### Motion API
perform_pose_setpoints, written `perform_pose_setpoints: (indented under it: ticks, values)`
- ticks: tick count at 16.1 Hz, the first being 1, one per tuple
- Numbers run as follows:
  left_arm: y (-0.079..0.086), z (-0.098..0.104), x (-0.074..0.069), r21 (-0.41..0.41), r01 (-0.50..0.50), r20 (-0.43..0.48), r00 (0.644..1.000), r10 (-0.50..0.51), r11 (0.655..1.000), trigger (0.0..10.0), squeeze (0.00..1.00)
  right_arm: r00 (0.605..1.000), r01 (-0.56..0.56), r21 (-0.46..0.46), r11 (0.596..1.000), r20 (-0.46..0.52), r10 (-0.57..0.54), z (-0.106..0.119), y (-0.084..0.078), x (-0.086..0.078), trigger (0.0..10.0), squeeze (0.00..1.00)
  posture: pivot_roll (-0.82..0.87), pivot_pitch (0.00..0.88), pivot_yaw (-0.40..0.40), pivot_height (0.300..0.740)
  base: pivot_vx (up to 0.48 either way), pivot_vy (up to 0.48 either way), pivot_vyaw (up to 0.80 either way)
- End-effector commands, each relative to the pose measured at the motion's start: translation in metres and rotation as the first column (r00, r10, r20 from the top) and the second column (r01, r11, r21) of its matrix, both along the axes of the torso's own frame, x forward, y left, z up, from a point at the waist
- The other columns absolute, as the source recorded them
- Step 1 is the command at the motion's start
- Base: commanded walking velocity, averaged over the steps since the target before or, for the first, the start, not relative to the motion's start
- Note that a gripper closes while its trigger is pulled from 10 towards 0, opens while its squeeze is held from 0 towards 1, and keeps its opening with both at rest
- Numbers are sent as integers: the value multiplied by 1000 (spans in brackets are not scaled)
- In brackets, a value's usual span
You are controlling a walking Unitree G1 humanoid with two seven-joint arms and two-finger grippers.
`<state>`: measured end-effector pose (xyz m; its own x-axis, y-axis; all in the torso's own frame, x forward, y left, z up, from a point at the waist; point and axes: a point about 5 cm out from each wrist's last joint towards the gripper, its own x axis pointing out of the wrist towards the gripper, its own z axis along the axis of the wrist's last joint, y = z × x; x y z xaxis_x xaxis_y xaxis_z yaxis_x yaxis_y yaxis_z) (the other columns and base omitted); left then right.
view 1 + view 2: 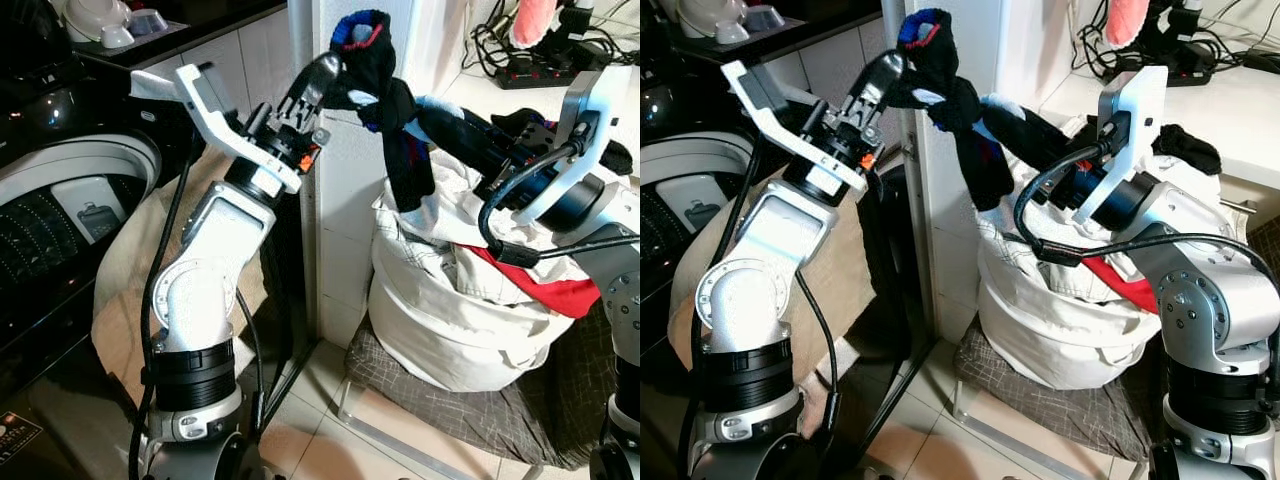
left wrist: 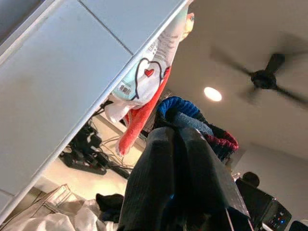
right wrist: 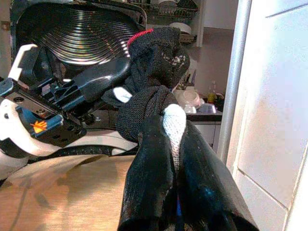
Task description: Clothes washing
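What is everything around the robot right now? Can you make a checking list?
Surface: tiled floor; grey checked cloth under the bag.
Job's things: black sock with red-blue cuff, held up between both grippers; white laundry bag full of clothes, red garment on top; open washing machine on the robot's left.
Clutter: dishes on the dark counter.
Grippers: left gripper shut on the sock; right gripper shut on it too.
Cables: power strip with wires.
Surroundings: white tiled pillar.
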<state>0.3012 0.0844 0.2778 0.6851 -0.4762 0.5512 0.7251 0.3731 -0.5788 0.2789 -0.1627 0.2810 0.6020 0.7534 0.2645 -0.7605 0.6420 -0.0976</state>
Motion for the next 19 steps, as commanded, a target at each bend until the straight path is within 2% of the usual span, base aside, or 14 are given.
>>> perform_pose_setpoints:
  ticks: [1, 5, 6, 7, 9, 10, 15, 16, 17, 19]
  values:
    - [-2, 9, 0, -45, 4, 17, 1000, -3, 999, 0, 0, 999, -4, -1, 1000, 39, 4, 7, 2, -3, 0, 0, -99, 0, 58, 740, 0, 0, 0]
    - [-2, 10, 1, -32, 3, 13, 1000, -2, 999, 0, 0, 999, 4, 1, 1000, 45, -4, 8, 3, -2, 0, 0, -98, 0, 57, 740, 0, 0, 0]
    - [-2, 10, 1, -23, -1, 14, 1000, 2, 1000, 0, 0, 999, 9, 0, 1000, 48, -9, 8, 3, -1, 1804, 0, -97, 0, 58, 740, 0, 0, 0]
    - [-3, 10, 1, -12, -2, 17, 1000, 2, 1000, 0, 0, 998, 23, -5, 1000, 54, -23, 8, 4, 0, 10000, 0, -97, 0, 57, 740, 0, 0, 0]
    - [-4, 10, 2, -3, -7, 14, 1000, 7, 1000, 0, 0, 997, 51, -4, 999, 60, -51, 9, 4, 2, 10000, 0, -97, 0, 58, 740, 0, 0, 0]
    - [-3, 10, 3, 0, -14, 14, 1000, 14, 1000, 0, 0, 997, 51, 2, 999, 60, -51, 9, 5, 3, 10000, 1000, -97, 0, 58, 740, 0, 0, 0]
    - [5, 20, 10, 4, -66, 40, 997, 66, 998, 0, 0, 996, 57, 0, 998, 66, -57, 9, 7, 4, 10000, 1000, -95, 0, 58, 740, 0, 0, 0]
    - [8, 20, 12, 6, -82, 40, 996, 81, 997, 0, 0, 996, 62, -4, 998, 68, -62, 9, 7, 4, 10000, 957, -95, 0, 59, 740, 0, 0, 0]
    - [12, 21, 15, 9, -110, 40, 993, 109, 994, 0, 0, 995, 65, -13, 998, 73, -64, 8, 8, 4, 10000, 0, -97, 0, 60, 740, 0, 0, 0]
    - [21, 23, 21, 38, -182, 44, 983, 180, 983, 0, 0, 995, 66, -18, 998, 74, -64, 7, 9, 3, 10000, 0, -96, 0, 59, 740, 0, 0, 0]
